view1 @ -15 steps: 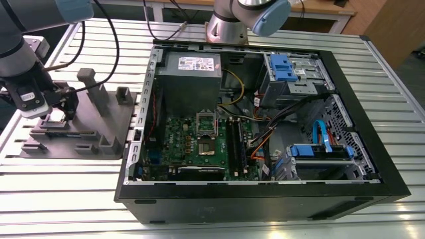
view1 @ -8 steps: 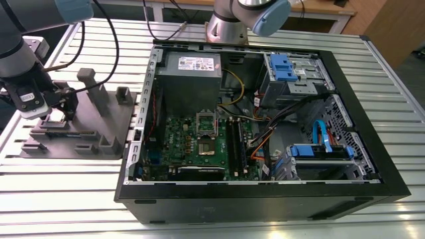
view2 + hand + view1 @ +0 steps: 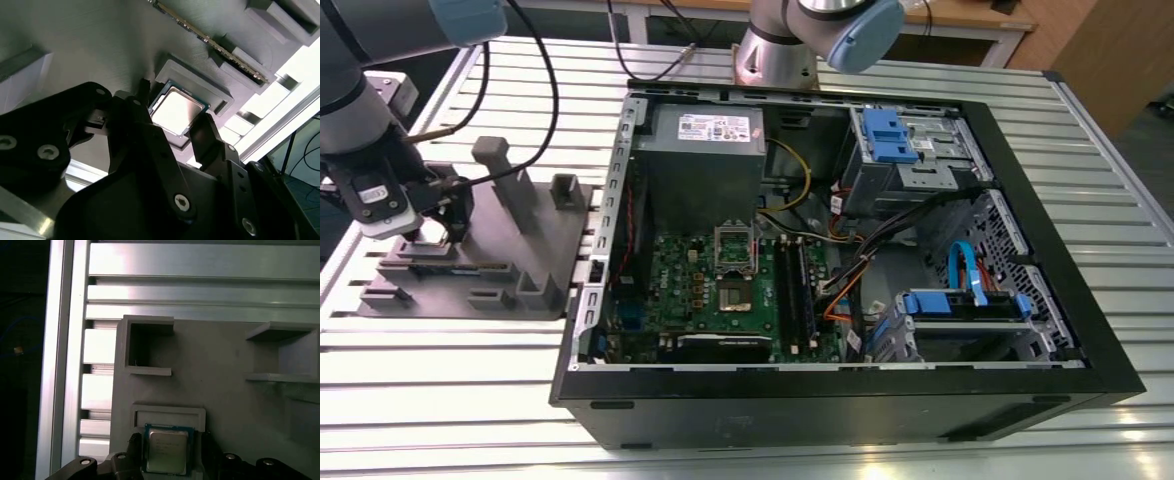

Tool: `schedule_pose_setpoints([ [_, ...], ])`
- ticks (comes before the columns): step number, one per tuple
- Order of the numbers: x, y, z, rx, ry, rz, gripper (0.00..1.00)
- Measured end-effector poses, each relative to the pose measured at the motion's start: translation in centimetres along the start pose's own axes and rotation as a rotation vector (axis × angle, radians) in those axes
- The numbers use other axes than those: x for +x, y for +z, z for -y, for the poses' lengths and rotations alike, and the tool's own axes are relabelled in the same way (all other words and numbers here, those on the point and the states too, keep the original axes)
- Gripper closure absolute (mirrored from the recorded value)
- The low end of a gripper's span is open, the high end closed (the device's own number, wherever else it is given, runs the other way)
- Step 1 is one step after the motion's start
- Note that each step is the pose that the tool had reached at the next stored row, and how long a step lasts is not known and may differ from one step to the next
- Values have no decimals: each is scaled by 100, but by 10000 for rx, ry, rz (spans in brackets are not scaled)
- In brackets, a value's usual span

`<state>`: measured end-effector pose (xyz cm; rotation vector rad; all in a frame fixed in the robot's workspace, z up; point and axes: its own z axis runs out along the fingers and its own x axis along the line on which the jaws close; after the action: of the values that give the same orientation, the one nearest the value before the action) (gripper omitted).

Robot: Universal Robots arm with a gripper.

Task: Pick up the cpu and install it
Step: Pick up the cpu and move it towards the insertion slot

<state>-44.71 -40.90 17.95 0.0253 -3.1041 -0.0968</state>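
Silver-grey cpu (image 3: 166, 452) lying flat in a shallow pocket of the grey plastic fixture (image 3: 467, 270), tool (image 3: 170, 444) astride it.

Seen in both wrist views with black fingers (image 3: 150, 135) spread to either side of the chip, just beside two opposite edges and, judging by the slivers of gap in the first wrist view, not yet clamped. Best done by keeping the tool centred and level over the pocket, closing evenly on the blue-green rim rather than the metal top, gently enough not to tip or scrape the chip against the pocket wall. In the exterior view, down at the fixture on the slatted metal table (image 3: 454, 390), well apart from the open computer case (image 3: 854, 410).
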Motion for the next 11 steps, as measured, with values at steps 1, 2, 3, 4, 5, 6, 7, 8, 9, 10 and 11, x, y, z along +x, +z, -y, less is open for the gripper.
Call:
schedule_pose_setpoints([
  [1, 0, -1, 6, 0, -1, 0, 41],
  [2, 0, -2, 11, 1, 3, -2, 41],
  [3, 1, -2, 15, 1, 6, -1, 41],
  [4, 1, -2, 16, 0, 17, 0, 41],
  [5, 1, -2, 16, -1, 35, 2, 41],
  [6, 2, -2, 17, -2, 52, 3, 41],
  [7, 5, -2, 18, -2, 61, 4, 41],
  [8, 9, -1, 20, -2, 63, 3, 41],
  [9, 11, -2, 20, -2, 65, 3, 41],
  [10, 11, -2, 21, -2, 65, 4, 41],
  [11, 10, -2, 20, -3, 65, 4, 41],
])
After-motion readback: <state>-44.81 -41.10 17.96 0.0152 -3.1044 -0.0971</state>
